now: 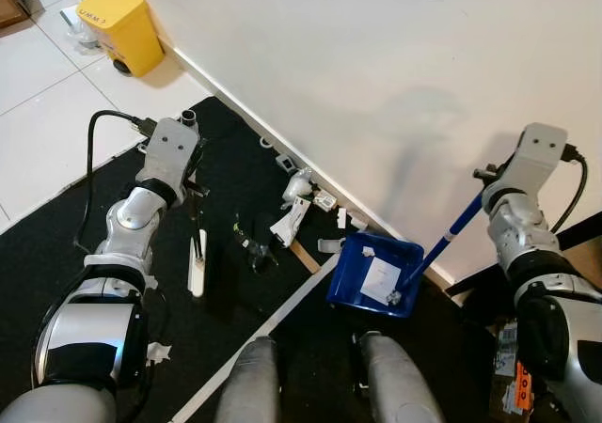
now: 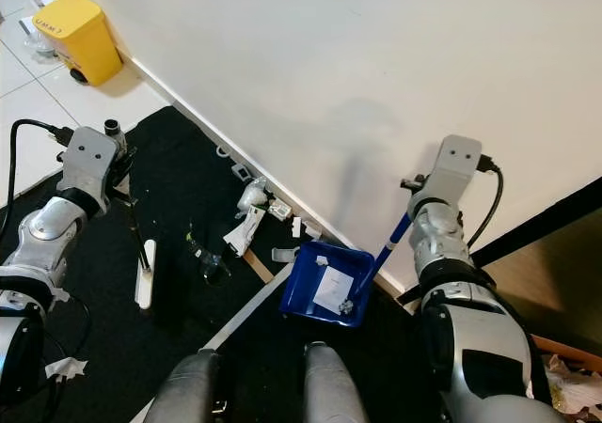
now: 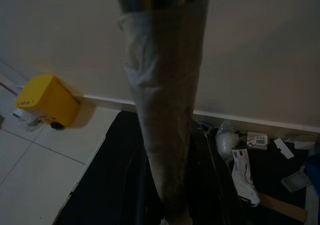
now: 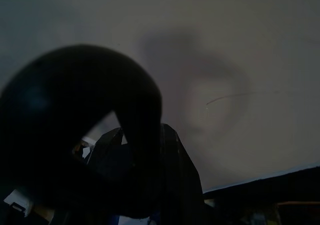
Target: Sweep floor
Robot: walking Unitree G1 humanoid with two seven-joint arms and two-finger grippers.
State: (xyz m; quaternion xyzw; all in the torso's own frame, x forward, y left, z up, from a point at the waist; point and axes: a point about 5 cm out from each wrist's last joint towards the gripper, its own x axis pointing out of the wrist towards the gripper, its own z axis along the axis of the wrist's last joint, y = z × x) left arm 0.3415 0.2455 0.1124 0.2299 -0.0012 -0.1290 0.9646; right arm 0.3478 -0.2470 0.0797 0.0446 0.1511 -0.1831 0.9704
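On the black mat (image 1: 56, 254), litter (image 1: 292, 218) lies along its wall edge beside the blue dustpan (image 1: 362, 271); a yellow bin (image 1: 122, 26) stands beyond its far corner.

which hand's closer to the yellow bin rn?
Left. The left hand holds the broom on the black mat, just short of the yellow bin; the right hand holds the dustpan handle, far across.

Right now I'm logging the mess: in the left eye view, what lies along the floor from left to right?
Yellow bin → white broom head → dark debris → white crumpled packaging → blue dustpan → blue dustpan handle.
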